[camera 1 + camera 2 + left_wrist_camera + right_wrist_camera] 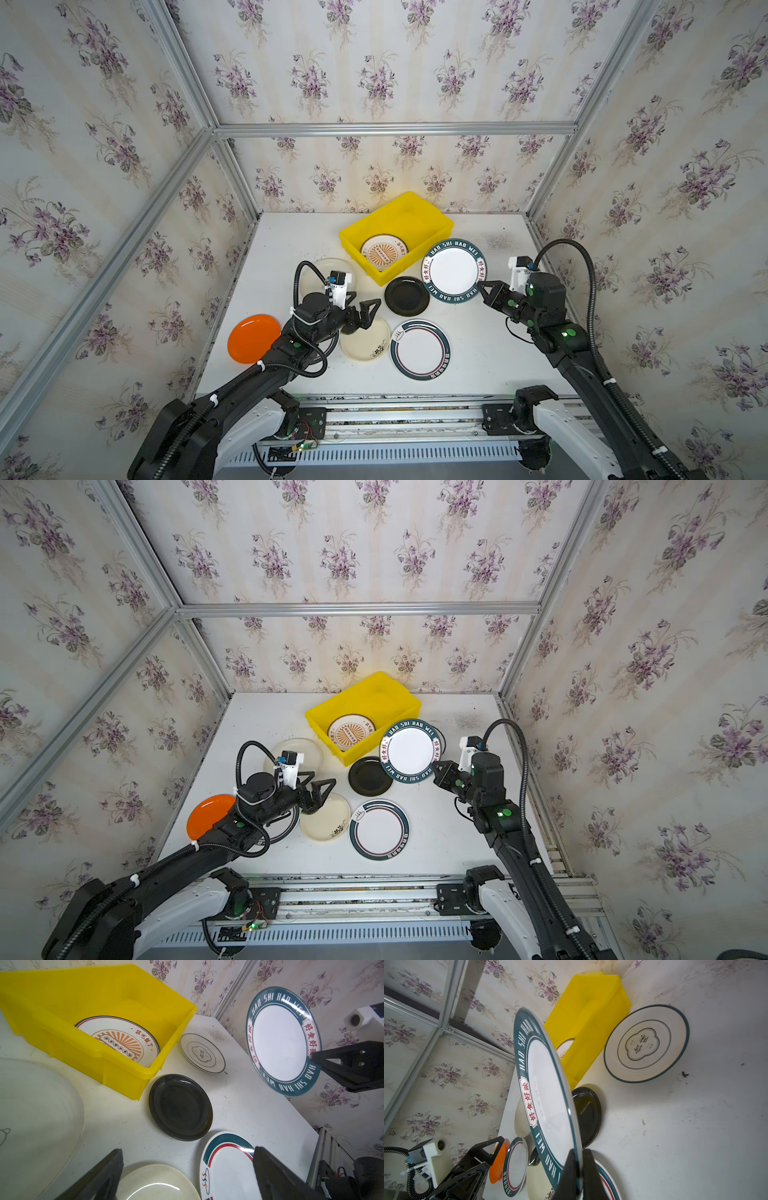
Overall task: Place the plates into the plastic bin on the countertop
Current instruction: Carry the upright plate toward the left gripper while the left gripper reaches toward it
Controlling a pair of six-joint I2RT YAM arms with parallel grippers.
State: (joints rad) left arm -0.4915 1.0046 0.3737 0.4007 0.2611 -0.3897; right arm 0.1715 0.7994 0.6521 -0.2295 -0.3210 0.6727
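Gripping the rim of a large white plate with a dark green lettered border, the right tool has its jaws closed tight on the plate's near edge. It holds the plate lifted off the tabletop and tilted on its side. In both top views this plate hangs just to the right of the yellow plastic bin, outside it. The bin stands near the back of the tabletop, turned at an angle, and one plate with an orange sunburst lies flat inside it. The left tool is opened wide and holds nothing; it hovers above the far edge of a cream plate with a small flower mark. A glossy black plate lies on the tabletop just beside the bin's near corner. In front of it lies a white plate with a green and red ring, close beside the cream one. An orange plate sits at the left edge of the tabletop. A pale plate lies behind the left tool, close to the bin. The right wrist view shows also a small white plate with a thin green rim lying on the tabletop beside the bin; in the top views the lifted plate hides it.
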